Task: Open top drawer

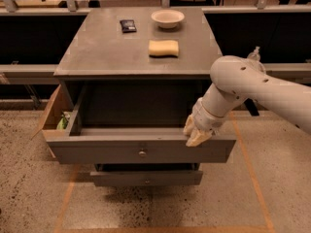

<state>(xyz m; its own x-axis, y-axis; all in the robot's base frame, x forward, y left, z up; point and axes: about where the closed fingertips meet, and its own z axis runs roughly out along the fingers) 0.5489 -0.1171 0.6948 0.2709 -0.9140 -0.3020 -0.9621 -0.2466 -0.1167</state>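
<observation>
Wide dark grey top drawer [107, 152] stands pulled out, the robot's cream hand [196, 132] resting at its front's upper edge for pulling; the hand is slightly open.

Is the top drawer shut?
No, the top drawer is pulled far out, with the pincer at the right of its front edge.

The top drawer [97, 150] is dark grey, like the cabinet top [112, 52]. The cream gripper [194, 132] sits at the drawer front's upper edge. On top are a yellow sponge [163, 48], a pale bowl [167, 18] and a small black item [128, 25], perhaps a packet. The floor [29, 188] is speckled beige with orange lines [250, 171].
</observation>
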